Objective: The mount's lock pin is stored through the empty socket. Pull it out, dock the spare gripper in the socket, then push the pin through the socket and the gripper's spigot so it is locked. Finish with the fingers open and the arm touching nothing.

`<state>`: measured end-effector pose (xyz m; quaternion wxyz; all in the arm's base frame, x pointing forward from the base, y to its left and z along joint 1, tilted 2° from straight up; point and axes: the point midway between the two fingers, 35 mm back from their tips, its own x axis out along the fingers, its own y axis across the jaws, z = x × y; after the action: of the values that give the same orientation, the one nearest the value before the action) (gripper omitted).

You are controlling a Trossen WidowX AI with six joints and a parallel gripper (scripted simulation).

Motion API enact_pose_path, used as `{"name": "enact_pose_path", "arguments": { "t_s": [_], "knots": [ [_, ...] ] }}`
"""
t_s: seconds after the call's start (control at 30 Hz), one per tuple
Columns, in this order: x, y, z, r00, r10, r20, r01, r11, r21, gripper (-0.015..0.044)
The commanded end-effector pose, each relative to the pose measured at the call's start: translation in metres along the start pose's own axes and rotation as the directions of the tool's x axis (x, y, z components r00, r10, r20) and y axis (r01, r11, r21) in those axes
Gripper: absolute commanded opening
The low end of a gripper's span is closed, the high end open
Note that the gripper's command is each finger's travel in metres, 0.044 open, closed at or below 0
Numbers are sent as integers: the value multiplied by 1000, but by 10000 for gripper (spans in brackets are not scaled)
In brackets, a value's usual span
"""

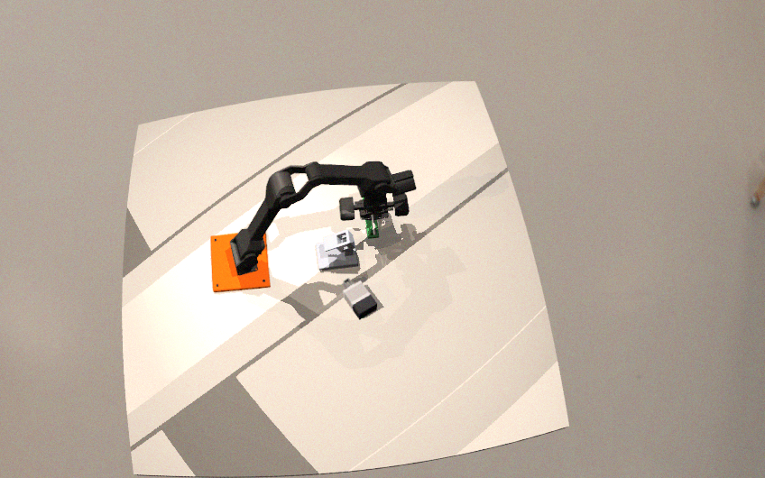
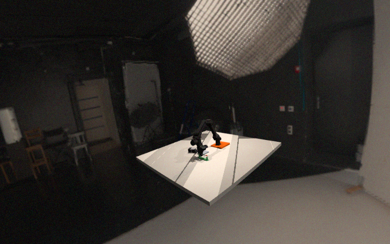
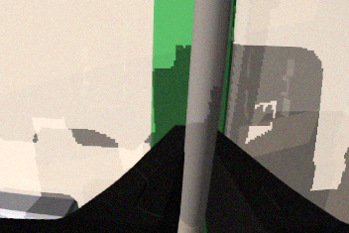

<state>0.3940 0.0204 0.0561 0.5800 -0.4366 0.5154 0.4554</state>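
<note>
The claw (image 1: 373, 218) (image 2: 201, 154) (image 3: 193, 138) is pinching the lock pin (image 1: 373, 225) (image 3: 205, 70). The pin is out of the mount (image 1: 337, 260) (image 2: 205, 152), beside it, over the green bracket (image 1: 372, 230) (image 2: 204, 158) (image 3: 169, 31). Contact between pin and bracket cannot be confirmed.

The step in hand appears to be parking the pin. Align the shaft with the bracket's length before lowering. Keep the grip firm and descend slowly; a skewed shaft could catch an edge or roll. Release only once the pin is supported, then withdraw straight up to avoid dragging it. The smooth, round shaft will probably pivot if pushed off-centre.

The spare gripper (image 1: 359, 298) (image 2: 192, 150) lies undocked near the mount, on the side away from the bracket. Docking and locking remain to be done. The orange base plate (image 1: 218, 282) (image 2: 225, 144) is beyond the mount from the bracket.

The counter (image 1: 195, 368) (image 2: 250, 157) is pale and flat, crossed by dark lines and hard-edged shadows. Do not mistake a shadow edge for a part edge.

Well apart from the mount, dark walls (image 2: 341, 75) enclose the room. Chairs (image 2: 36, 148) stand to one side; a large gridded lamp (image 2: 248, 36) hangs overhead.
</note>
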Motion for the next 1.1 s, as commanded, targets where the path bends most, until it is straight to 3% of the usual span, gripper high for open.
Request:
{"name": "enact_pose_path", "arguments": {
  "t_s": [0.0, 1.07],
  "knots": [
    [7, 1, -1, 1000, 1, 0, -1, 1000, -5, 0],
    [10, 1, -2, 1000, -1, 0, 1, 1000, -6, 0]
  ]
}}
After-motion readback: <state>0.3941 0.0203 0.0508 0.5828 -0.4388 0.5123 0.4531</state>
